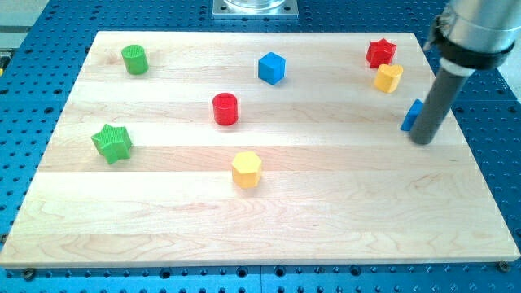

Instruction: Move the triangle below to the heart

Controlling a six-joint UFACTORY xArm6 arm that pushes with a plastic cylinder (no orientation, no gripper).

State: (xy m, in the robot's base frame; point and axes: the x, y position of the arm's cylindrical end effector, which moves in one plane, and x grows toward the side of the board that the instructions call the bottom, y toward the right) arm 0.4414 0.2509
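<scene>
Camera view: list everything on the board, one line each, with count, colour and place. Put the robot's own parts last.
Cylinder: 1, green, top left.
Star: 1, green, left edge, mid height.
Cylinder: 1, red, left of centre.
Cube: 1, blue, top centre.
Hexagon: 1, yellow, centre, lower.
Star: 1, red, top right.
Heart: 1, yellow, just below the red star.
Triangle: 1, blue, right side, mostly hidden behind the rod.
Board: 1, light wood, on a blue perforated table.
My tip: 1, dark, at the blue triangle's right, below the heart.

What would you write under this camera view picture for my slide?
My tip touches the blue triangle from the view's right, just below the yellow heart and red star.
</scene>
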